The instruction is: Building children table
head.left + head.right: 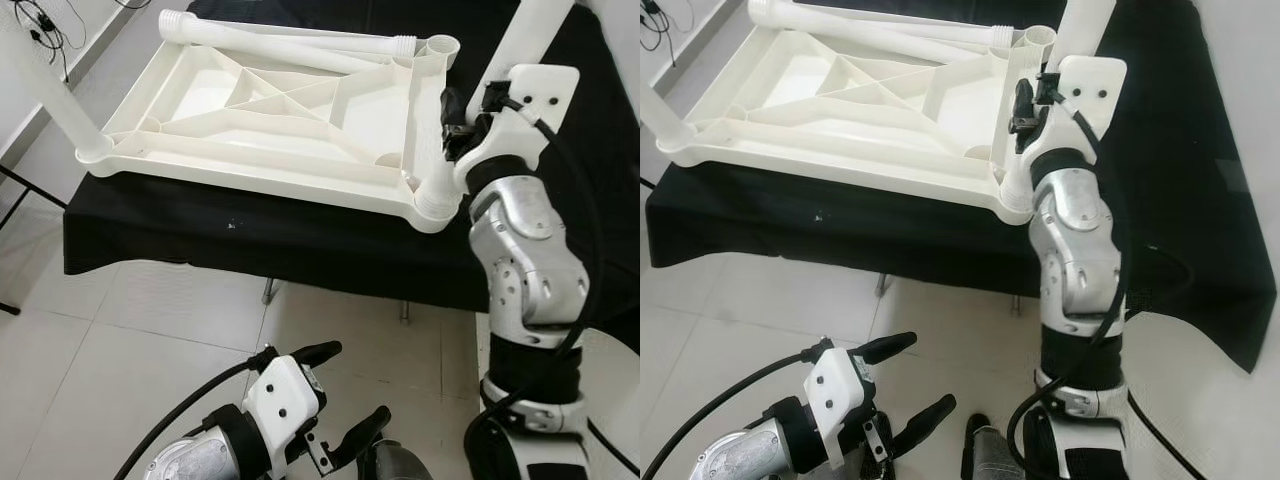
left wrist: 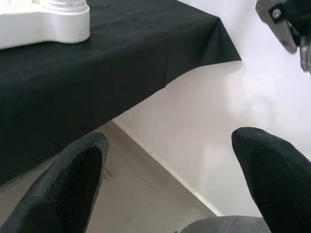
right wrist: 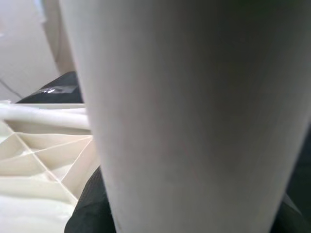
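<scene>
Item: inverted white tabletop [image 1: 270,110], upper centre, on black-draped bench [image 1: 250,235]. Right claw [image 1: 1025,105] clamped on upright leg [image 1: 1080,30] at near-right corner socket [image 1: 435,205]. Left claw [image 1: 345,395], lower frame, fingers apart, idle. Risk: a tilted leg could jam or drag the tabletop off the bench edge.

My black fingers [image 2: 73,184] hang over pale grey floor tiles [image 1: 150,340]. The tabletop [image 1: 270,110] is plain creamy white, the legs [image 3: 184,116] the same, lying on a solid black cloth [image 1: 250,235]. My arms [image 1: 525,260] gleam silver, with white wrist housings.
</scene>
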Controlling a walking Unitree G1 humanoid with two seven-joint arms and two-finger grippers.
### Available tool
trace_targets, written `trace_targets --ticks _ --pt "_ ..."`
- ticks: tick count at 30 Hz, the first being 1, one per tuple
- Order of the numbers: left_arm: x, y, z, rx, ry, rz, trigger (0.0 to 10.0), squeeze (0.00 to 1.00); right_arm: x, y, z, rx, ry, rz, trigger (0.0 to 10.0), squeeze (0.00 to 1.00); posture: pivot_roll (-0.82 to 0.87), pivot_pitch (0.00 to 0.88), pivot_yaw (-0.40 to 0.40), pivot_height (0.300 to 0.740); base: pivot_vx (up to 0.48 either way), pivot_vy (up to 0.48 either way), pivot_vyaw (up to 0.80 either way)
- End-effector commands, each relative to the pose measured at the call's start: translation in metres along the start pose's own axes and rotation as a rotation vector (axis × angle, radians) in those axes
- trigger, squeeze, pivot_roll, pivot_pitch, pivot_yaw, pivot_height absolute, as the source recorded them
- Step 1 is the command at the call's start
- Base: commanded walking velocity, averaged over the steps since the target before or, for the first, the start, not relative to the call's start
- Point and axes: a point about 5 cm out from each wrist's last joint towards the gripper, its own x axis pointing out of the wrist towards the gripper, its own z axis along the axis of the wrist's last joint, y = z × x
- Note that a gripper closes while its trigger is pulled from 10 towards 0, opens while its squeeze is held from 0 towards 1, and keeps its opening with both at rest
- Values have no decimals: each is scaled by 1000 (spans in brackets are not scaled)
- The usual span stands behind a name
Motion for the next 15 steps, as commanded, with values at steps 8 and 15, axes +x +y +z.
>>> trace_targets --ticks 8,15 --pt "-1 -3 -7 -20 17 -2 10000 0 -7 -9 -53 23 289 -98 10000 0 68 332 18 740 0 0 0" --pt "0 -3 -8 -16 16 3 10000 0 -5 -8 -49 23 279 -83 10000 0 67 322 14 740 0 0 0"
